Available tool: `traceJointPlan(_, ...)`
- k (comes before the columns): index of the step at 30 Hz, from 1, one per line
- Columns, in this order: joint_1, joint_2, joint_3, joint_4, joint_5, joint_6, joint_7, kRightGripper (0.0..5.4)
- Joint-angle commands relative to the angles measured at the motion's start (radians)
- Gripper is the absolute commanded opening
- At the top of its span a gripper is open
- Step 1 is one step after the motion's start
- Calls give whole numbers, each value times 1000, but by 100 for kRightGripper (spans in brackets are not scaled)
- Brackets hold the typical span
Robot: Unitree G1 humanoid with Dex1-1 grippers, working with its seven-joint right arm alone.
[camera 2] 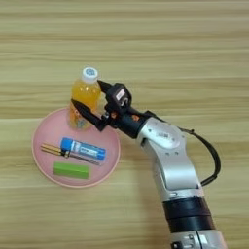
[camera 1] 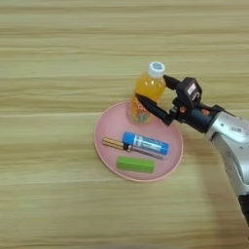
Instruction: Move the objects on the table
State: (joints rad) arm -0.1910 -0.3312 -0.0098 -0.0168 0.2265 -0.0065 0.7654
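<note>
Table [camera 1: 53,53] of light-tan striped wood fills both views and carries everything we describe. Right arm [camera 2: 168,146], silver at the forearm, enters from the lower right and reaches up and left toward the plate. Round pink plate [camera 1: 103,127] lies at the centre of the left eye view; all four objects rest within its rim.

Orange-drink bottle [camera 1: 147,92] stands upright at the plate's far edge, white cap on top. We judge it the heaviest item, rigid but smooth-walled and so somewhat slippery; its tall stance makes it easy to tip, and the mid-body below the shoulder looks the best place to take hold. The gripper [camera 1: 154,90] is partly closed, one black finger [camera 1: 153,109] lying across the front of the bottle's lower body and the other reaching behind near the neck; we cannot tell whether either presses on it.

Blue tube [camera 1: 146,143] lies flat mid-plate; being round, it would likely roll, so a grasp across its middle seems apt. Green block [camera 1: 136,165] lies near the front rim, apart from the tube; light, stiff, flat-sided, easily pinched across its short faces. Yellow-handled screwdriver [camera 1: 115,143] lies just beside the tube, slender and low, the hardest to pick up.
</note>
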Motion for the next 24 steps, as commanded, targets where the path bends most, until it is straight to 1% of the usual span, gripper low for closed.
traceJointPlan(1, -113, -10, -66, -60, 44, -33, -55, 354)
traceJointPlan(5, -147, -12, -109, -17, 33, -44, -105, 354)
traceJointPlan(6, -158, -16, -118, 3, 17, -47, -126, 354)
traceJointPlan(9, -195, -36, -142, 100, -60, -69, -215, 354)
traceJointPlan(11, -209, -38, -154, 132, -75, -75, -246, 354)
traceJointPlan(16, -228, -47, -161, 180, -103, -86, -291, 354)
traceJointPlan(24, -243, -64, -161, 263, -136, -92, -322, 354)
